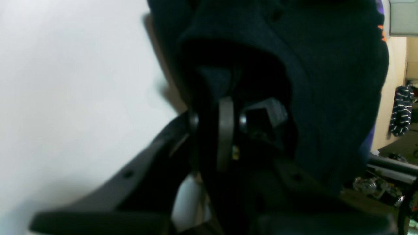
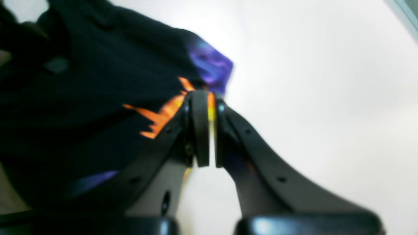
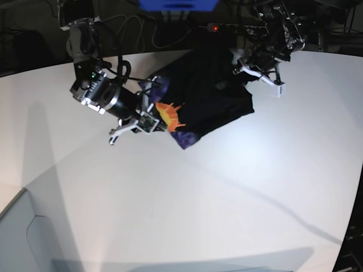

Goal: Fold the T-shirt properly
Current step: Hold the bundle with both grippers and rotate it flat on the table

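Between my two grippers the T-shirt (image 3: 204,99) hangs bunched above the white table (image 3: 187,215), its length running from my right gripper (image 2: 207,129), clamped on the printed edge, across to my left gripper (image 1: 225,130), whose grip on black cloth I cannot confirm.

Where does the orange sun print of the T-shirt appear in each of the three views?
Left wrist: only a small orange sliver of the print at the top right edge.
Right wrist: print at centre, beside the right tool that pinches the cloth.
Base: print left of centre, on the T-shirt.
Shared landmark: the white table.
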